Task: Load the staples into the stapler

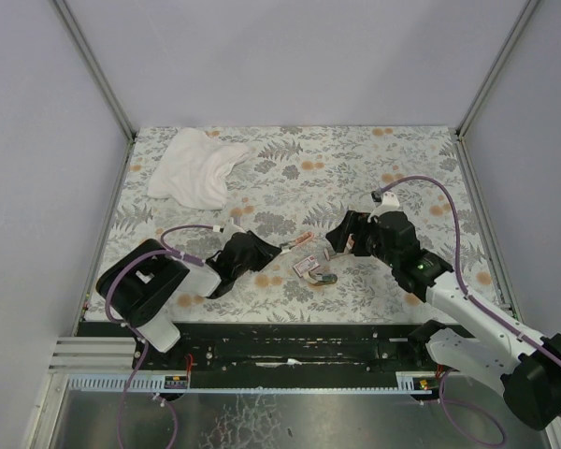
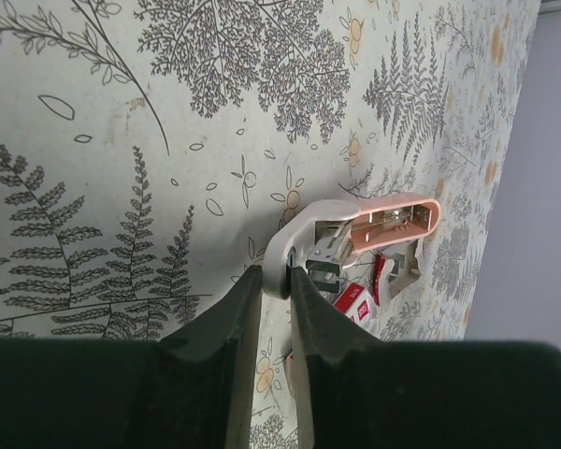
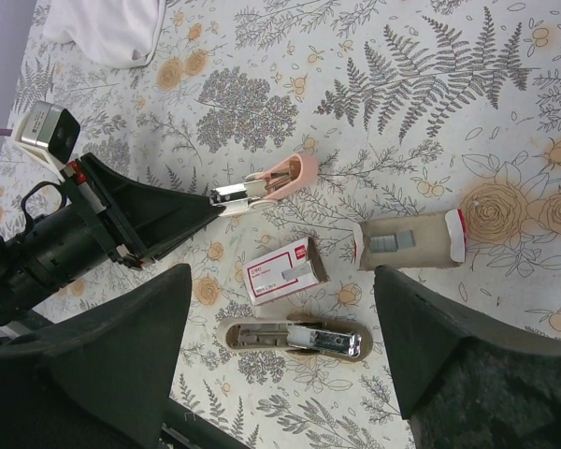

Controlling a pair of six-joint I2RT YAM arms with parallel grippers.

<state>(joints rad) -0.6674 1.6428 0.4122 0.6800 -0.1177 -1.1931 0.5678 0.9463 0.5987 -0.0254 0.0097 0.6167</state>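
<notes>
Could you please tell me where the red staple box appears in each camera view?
Top external: red staple box just below and right of picture centre.
Left wrist: lower right of centre, partly behind the stapler.
Right wrist: centre, label up.
Shared landmark: the stapler clamped in the left gripper.

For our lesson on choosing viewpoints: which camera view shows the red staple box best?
Right wrist: the red staple box lies unobstructed, pale label up. Top external shows it small and blurry; left wrist shows only red slivers past the stapler.
</notes>
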